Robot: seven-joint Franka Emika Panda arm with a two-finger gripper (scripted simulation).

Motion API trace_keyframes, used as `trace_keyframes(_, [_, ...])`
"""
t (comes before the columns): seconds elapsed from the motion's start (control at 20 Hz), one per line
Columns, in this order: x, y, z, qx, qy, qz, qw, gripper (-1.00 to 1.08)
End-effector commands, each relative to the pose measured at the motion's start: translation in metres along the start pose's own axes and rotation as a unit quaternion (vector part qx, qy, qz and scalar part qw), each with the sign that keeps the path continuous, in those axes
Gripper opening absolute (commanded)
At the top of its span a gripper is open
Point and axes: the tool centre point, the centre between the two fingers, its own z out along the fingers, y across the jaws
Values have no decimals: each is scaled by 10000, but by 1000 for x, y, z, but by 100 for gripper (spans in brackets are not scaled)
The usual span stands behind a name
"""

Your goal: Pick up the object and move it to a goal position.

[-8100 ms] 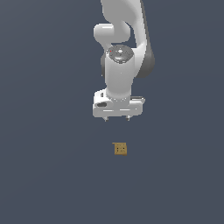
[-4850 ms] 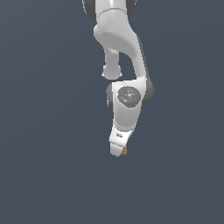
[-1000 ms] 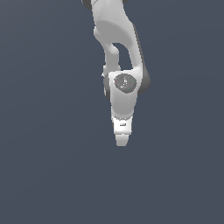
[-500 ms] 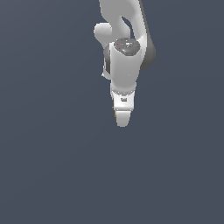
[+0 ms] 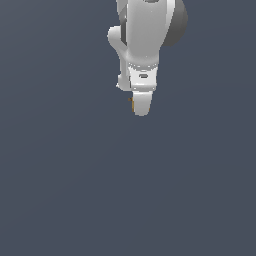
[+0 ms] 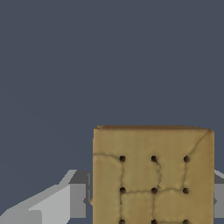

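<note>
Slate-grey background filled both views. Raised high, the white robot tool (image 5: 140, 107) was clamped on the small tan-brown cube with dark dots (image 6: 153, 175), which sat between its fingers (image 6: 61, 203), barely peeking out in the exterior view.

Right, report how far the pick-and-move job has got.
Done: the pincer is shut on the tan cube, which fills the wrist view between the fingers; in the exterior view only a brown sliver shows beside the pincer. In hand: the cube appears to be carried in the air. Left: reaching the goal, which no view marks, so remaining travel cannot be judged.
</note>
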Motion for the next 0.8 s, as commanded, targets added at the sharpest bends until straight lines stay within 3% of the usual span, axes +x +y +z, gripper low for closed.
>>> trace_keyframes(0.0, [0,-12,-25,-5,9,-3,10000,-100])
trace_keyframes(0.75, [-1,-72,-158,-10,27,-3,10000,-100])
